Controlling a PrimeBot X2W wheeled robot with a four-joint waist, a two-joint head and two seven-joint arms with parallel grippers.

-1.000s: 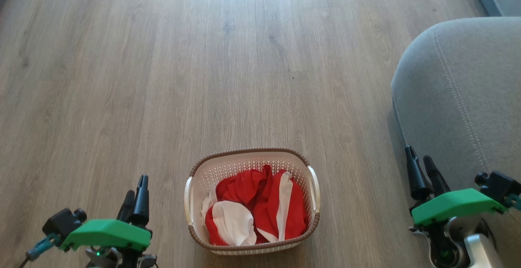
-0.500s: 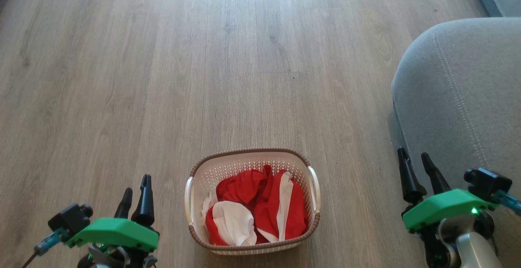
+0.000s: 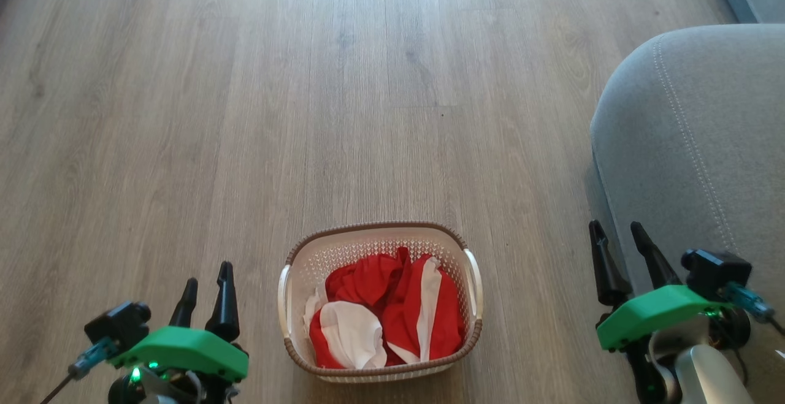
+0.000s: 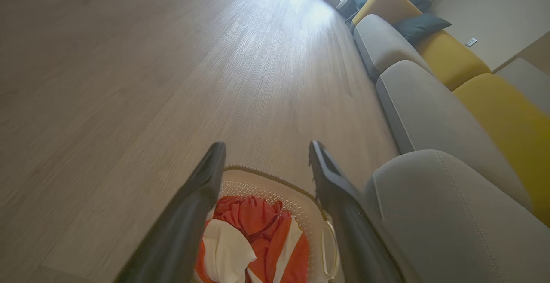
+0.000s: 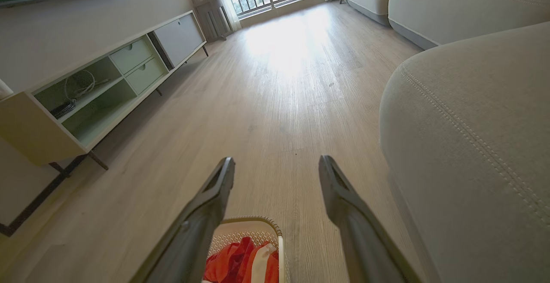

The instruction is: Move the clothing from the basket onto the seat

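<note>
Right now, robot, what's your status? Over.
Left gripper open, empty. Right gripper open, empty, near the seat. Clothing piled in the basket, untouched. Nothing blocking the basket's open top.

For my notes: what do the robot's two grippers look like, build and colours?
The left gripper and right gripper match: two long, dark, tapering fingers rising from a bright green cover, a black camera block beside it with a teal plug and thin cable. The right forearm is pale silver.
</note>
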